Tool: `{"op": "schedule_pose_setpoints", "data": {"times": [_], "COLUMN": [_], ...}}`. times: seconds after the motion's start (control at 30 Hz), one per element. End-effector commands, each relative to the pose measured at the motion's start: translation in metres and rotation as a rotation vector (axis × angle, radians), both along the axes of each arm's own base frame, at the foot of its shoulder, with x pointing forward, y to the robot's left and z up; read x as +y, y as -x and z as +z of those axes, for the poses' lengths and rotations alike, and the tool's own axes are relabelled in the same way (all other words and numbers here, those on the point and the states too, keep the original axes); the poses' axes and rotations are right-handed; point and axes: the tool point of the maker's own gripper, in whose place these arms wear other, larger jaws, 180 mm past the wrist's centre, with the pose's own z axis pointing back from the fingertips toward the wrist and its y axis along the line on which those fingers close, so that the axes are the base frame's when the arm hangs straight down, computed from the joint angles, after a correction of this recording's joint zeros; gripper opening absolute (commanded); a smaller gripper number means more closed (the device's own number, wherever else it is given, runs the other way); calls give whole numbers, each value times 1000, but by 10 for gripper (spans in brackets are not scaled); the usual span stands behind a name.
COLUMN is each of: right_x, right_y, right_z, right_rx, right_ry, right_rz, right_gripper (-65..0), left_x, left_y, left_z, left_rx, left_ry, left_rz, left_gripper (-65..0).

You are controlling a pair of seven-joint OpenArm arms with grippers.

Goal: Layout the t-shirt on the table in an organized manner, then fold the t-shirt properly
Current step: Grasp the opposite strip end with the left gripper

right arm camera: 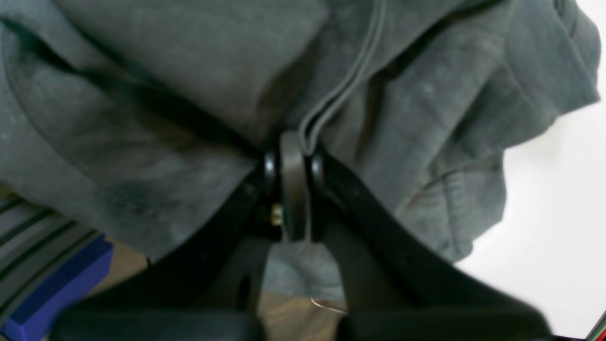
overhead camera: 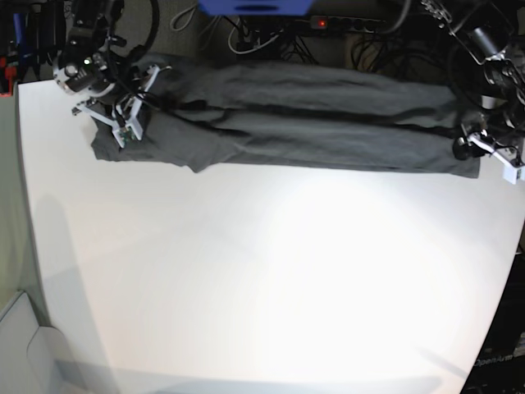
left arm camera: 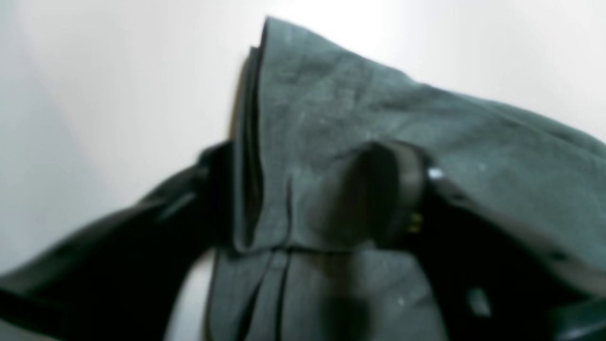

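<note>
The t-shirt (overhead camera: pixel 303 115) stretches lengthwise along the table (overhead camera: pixel 262 279) far edge between 2 grippers, the right gripper (right arm camera: pixel 293 156) clamped on one end, the left gripper (left arm camera: pixel 307 189) half-closed around the other.

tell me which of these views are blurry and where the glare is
Left wrist view: soft all over, the t-shirt weave smeared and the left gripper a dark blur. Right wrist view: the right gripper fairly crisp, cloth edges softer. Base view: sharpest, but a bright wash of glare sits mid table, corners fall darker, and the table edge bows from lens distortion.
</note>
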Motion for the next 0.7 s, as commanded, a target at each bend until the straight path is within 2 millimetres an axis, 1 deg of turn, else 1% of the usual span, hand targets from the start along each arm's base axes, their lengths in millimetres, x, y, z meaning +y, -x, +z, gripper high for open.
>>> {"op": "schedule_pose_setpoints", "data": {"times": [0.0, 0.07, 0.13, 0.27, 0.3, 0.33, 0.4, 0.47, 0.5, 0.6, 0.63, 0.67], "right_x": [0, -1, -1, -1, -1, 0, 0, 0, 0, 0, 0, 0], "right_y": [2, 2, 2, 2, 2, 2, 2, 2, 2, 1, 1, 0], "right_z": [0, 0, 0, 0, 0, 0, 0, 0, 0, 1, 1, 1], "right_rx": [5, 5, 5, 5, 5, 7, 7, 5, 5, 4, 4, 1], "right_ry": [1, 1, 1, 1, 1, 1, 1, 1, 0, 0, 0, 0], "right_rz": [3, 1, 1, 1, 1, 3, 3, 3, 4, 4, 4, 4], "right_gripper": [-650, -650, -650, -650, -650, -650, -650, -650, -650, -650, -650, -650], "left_x": [-2, -1, -1, 0, 4, 7, 9, 21, 23, 28, 27, 28], "left_y": [12, 12, 15, 18, 18, 18, 17, 12, 10, 3, -2, -8], "left_z": [-9, -8, -10, -10, -8, -7, -5, 8, 14, 39, 49, 64], "left_rx": [78, 77, 85, 93, 93, 93, 88, 71, 69, 46, 29, 8], "left_ry": [-5, -7, -4, -12, -21, -27, -32, -73, -90, -162, -186, -225], "left_rz": [-18, -19, -18, -21, -20, -20, -19, -23, -28, -54, -63, -72], "left_gripper": [-349, -438, -506, -608, -640, -650, -644, -647, -647, -647, -647, -647]}}
